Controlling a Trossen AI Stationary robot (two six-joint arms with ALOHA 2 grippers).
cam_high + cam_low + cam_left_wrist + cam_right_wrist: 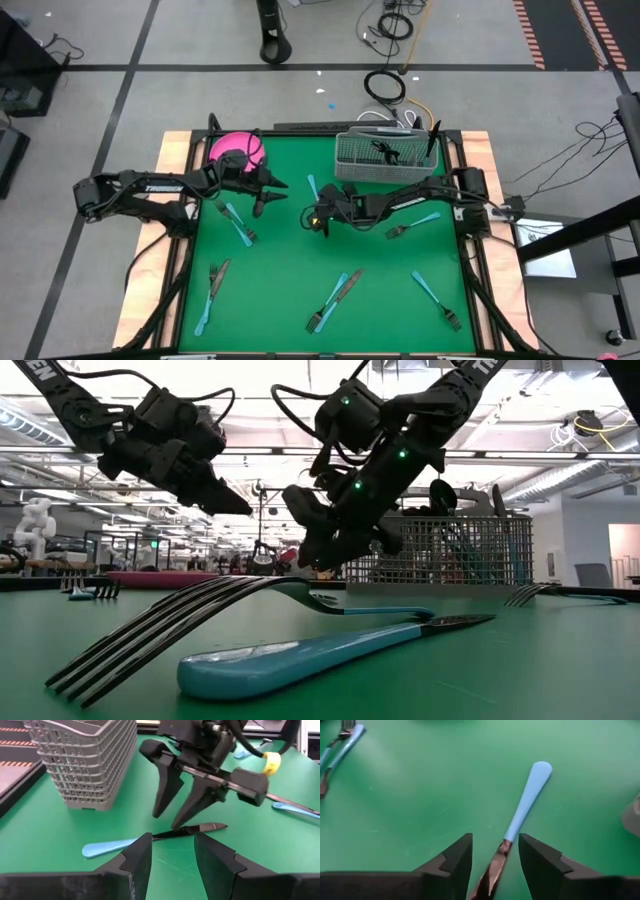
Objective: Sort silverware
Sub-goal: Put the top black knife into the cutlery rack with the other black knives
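right claw | fingers apart | knife lies between, on table

Knife lies on table before basket

— What sort of place is this?

— A robotics lab or test hall, not a home. The green table sits on a bare grey floor marked with dark tape lines, and loose cables lie coiled on it.

— Anything else?

— From table height you see a long open hall with strip lights on the ceiling, exposed pipes and rows of benches. A white humanoid robot stands far off at one side. Striped hazard tape runs along the floor in a corner.
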